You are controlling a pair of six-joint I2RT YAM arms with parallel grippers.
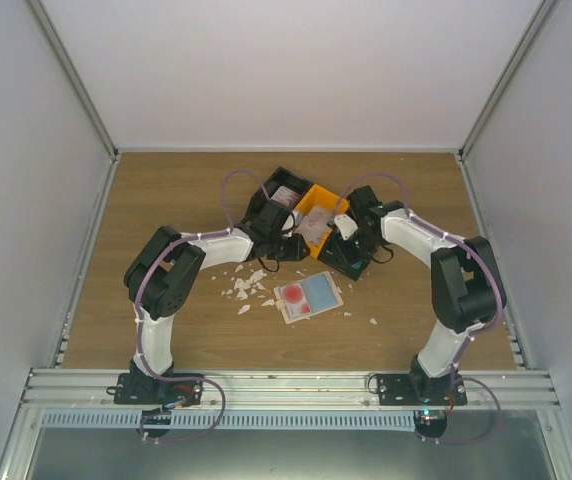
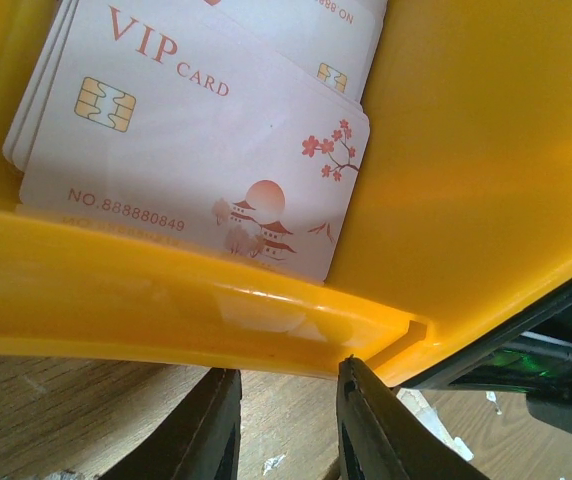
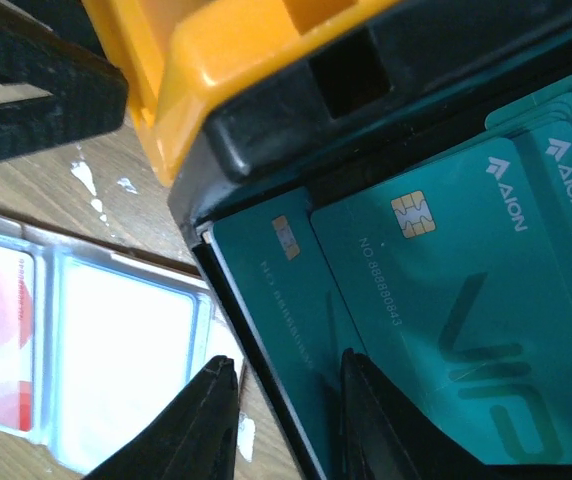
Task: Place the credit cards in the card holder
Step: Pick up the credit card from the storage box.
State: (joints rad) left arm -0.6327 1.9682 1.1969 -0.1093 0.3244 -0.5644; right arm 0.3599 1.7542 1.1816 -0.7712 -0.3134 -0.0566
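fingers parted, unclamped: left fingers (image 2: pixel 366 432) by orange bin (image 2: pixel 466 150), right fingers (image 3: pixel 191 432) astride black bin (image 3: pixel 256 150).

Brown wood-grain table (image 1: pixel 166 190): orange plastic bin (image 1: pixel 318 200) sits mid-table twd the far edge. Black plastic bin (image 1: pixel 284 176) just beside its left side; 2nd black plastic bin (image 1: pixel 349 262) butted against its near-right end. Small irregular white scraps (image 1: pixel 246 285) scattered left of ctr, one stray scrap (image 1: pixel 373 322) twd the near-right. Aluminium rail (image 1: pixel 286 385) runs along the near edge. White walls (image 1: pixel 26 200) on 3 sides.
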